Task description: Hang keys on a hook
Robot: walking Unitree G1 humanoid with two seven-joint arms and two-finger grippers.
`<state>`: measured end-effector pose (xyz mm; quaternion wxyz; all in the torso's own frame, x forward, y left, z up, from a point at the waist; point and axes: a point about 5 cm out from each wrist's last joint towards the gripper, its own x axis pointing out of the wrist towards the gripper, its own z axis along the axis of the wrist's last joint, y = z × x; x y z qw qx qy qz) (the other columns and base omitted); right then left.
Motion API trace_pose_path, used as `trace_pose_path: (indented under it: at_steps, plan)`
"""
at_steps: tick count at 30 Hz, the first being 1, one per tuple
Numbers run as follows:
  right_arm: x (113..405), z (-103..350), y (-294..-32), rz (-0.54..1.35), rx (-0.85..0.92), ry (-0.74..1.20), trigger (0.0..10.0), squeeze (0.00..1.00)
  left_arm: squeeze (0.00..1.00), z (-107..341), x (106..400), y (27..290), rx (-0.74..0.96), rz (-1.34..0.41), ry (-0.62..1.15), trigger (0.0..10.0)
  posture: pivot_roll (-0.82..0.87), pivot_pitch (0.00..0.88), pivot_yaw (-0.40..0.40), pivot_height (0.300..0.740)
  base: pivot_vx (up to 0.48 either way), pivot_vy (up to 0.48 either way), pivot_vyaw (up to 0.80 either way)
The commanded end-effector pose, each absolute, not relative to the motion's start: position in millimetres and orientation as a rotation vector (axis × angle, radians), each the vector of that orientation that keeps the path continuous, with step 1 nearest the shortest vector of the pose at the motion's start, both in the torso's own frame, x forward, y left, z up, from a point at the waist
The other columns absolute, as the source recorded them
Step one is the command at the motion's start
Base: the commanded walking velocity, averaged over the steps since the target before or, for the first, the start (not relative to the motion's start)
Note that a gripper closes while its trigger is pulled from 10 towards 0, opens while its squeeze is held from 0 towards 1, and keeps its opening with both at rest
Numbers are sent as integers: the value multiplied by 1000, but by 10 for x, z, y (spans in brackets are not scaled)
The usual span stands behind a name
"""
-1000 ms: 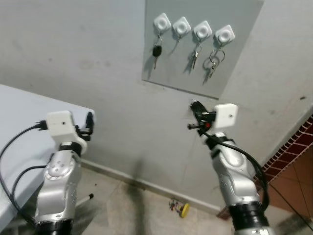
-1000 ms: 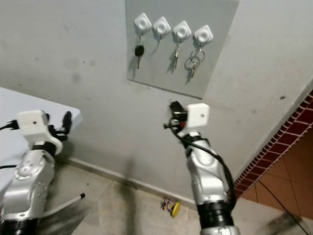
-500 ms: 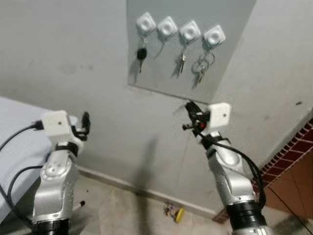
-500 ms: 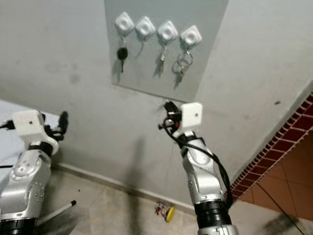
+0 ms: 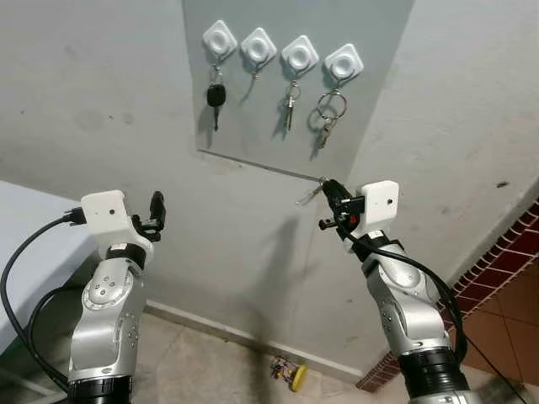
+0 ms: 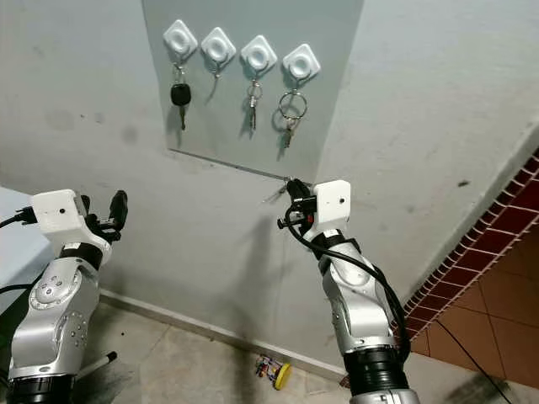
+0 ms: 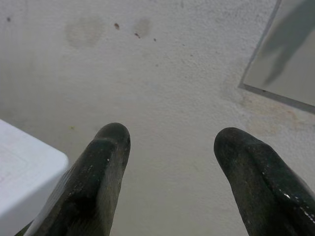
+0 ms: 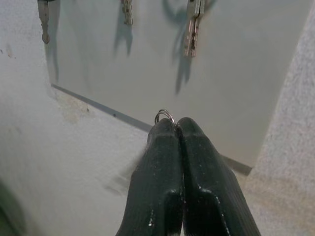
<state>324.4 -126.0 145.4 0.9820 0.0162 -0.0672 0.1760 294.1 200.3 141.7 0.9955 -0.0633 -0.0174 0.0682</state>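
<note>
**Keys pinched at the wall, just under the hook board**

Fingers of the right pincer (image 8: 176, 129) were pressed together, clamped on a small silver key ring (image 8: 164, 116) that peeked out past their tips. From the head camera the held keys (image 5: 308, 193) stuck out to the robot's left of that pincer (image 5: 328, 188), a thin silver blade slanting down against the wall just below the lower edge of the grey board (image 5: 370, 109). The pincer itself sat near that lower edge, beneath the rightmost hook.

Four white diamond-shaped hooks (image 5: 259, 45) ran in a row across the top of the board. The first carried a black-headed key (image 5: 216, 97), the second (image 6: 218, 45) had nothing visible hanging from it, the third held a silver key (image 5: 290, 103), and the fourth held a large ring with keys (image 5: 328, 114).

The left pincer (image 7: 170, 142) stood with its two black fingers (image 7: 106, 172) well apart, holding nothing, aimed at bare plaster wall. It was raised beside the corner of a white tabletop (image 7: 24, 172).

A small yellow object (image 5: 290, 370) lay on the floor near the skirting. No writing or brand could be read anywhere.
</note>
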Motion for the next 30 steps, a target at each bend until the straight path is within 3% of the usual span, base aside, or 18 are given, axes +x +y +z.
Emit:
trace_pose_path:
  at_steps: [1,16,30]
  plan:
    - [3277,1491,-1302,353,20,-130,10000,0,0,1486,2967,1990,-130,137,-61,10000,-39,0,-60,724,0,0,0]
    - [3231,1492,-1279,387,29,-142,10000,0,0,1462,2965,1971,-151,112,-46,10000,-42,0,-60,724,0,0,0]
    - [3216,1491,-1265,396,45,-139,10000,0,0,1449,2963,1978,-159,111,-36,10000,-45,0,-58,724,0,351,0]
